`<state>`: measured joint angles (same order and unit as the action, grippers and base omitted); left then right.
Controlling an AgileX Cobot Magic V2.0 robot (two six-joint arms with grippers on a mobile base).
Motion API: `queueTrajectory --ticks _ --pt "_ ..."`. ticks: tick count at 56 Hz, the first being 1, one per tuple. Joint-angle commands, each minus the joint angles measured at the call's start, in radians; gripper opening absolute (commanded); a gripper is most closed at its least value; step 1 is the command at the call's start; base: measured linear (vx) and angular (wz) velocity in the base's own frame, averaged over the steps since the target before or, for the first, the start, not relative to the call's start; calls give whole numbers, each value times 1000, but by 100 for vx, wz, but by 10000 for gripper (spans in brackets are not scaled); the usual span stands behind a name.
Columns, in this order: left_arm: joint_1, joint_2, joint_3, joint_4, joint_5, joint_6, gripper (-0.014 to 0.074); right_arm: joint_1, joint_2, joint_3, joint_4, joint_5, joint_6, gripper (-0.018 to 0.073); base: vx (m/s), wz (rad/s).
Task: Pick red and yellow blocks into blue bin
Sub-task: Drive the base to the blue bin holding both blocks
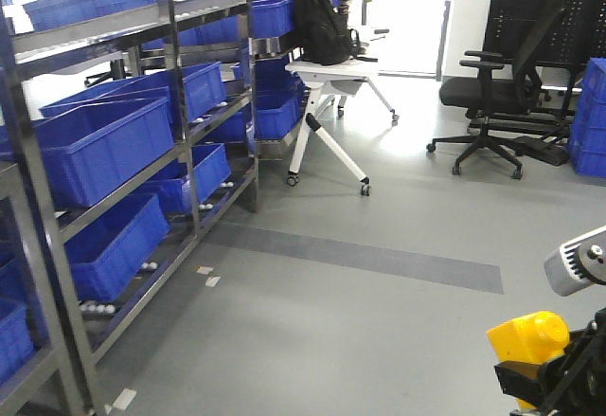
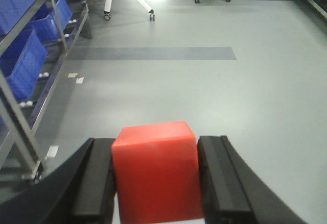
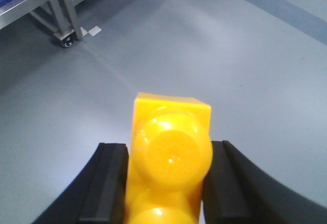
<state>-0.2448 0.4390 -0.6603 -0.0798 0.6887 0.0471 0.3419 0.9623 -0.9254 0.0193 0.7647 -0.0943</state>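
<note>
The left claw [image 2: 157, 150] is clenched on the red cube [image 2: 156, 183], pads [image 2: 97, 183] touching both sides. The right claw [image 3: 167, 150] grasps the yellow brick [image 3: 172, 113] likewise, above the floor [image 3: 204, 40].

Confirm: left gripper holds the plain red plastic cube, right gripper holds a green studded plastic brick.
Wrong colour: the right gripper holds a yellow studded plastic brick, per the right wrist view. The left gripper does hold the red plastic cube.
</note>
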Motion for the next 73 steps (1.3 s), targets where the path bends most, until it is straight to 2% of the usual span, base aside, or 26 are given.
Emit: queueTrajectory --ticks 1,29,73 --pt "-5 10 -27 -12 -81 -5 224 -2 -13 -29 -7 -67 -7 307 36 -15" --pt "-5 10 -27 -12 -81 -5 224 -2 -13 -29 -7 -67 -7 307 37 6" --pt "-5 10 -27 -12 -81 -5 224 -2 -13 -29 -7 -67 -7 307 34 20"
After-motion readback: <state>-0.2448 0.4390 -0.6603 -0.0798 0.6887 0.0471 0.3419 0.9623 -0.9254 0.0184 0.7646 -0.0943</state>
